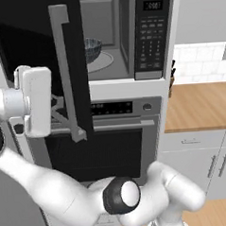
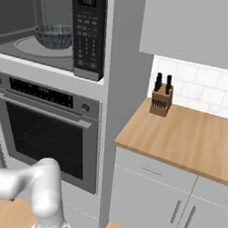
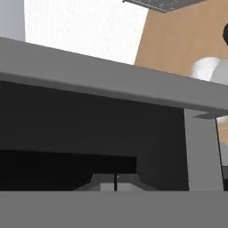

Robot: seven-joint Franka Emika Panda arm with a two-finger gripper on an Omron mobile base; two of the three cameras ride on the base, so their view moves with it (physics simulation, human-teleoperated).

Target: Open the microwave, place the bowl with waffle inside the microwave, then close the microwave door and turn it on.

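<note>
My claw (image 3: 115, 186) is squeezed tight with nothing in it. In the hand view its two small light grey tips sit pressed together at 6 o'clock, with only a thin dark line between them. Right in front of them is the dark face of the wide black glass microwave door (image 1: 35, 58), and its long silver bar handle (image 1: 67, 72) runs across the hand view above the middle.

In the left base view my white hand sits at 9 o'clock, just beside that door. The door is swung open toward me. Its handle stands tall near the middle of the view, a little to the left.

The built-in black and steel microwave (image 1: 115, 39) is at 12 o'clock in that view. Its grey inside is open to see. The small round dark grey-blue bowl with a ribbed outside (image 1: 93, 49) sits inside on the round glass plate (image 1: 102, 62). I cannot make out the waffle in the bowl.

The black keypad panel with a small number screen (image 1: 152, 34) is at 1 o'clock. Under the microwave is the big wall oven with a long flat handle (image 2: 49, 129). In the right base view a brown wooden counter (image 2: 193, 141) lies at 3 o'clock, and a wooden knife block with dark handles (image 2: 161, 100) stands on it near the white tile wall.
</note>
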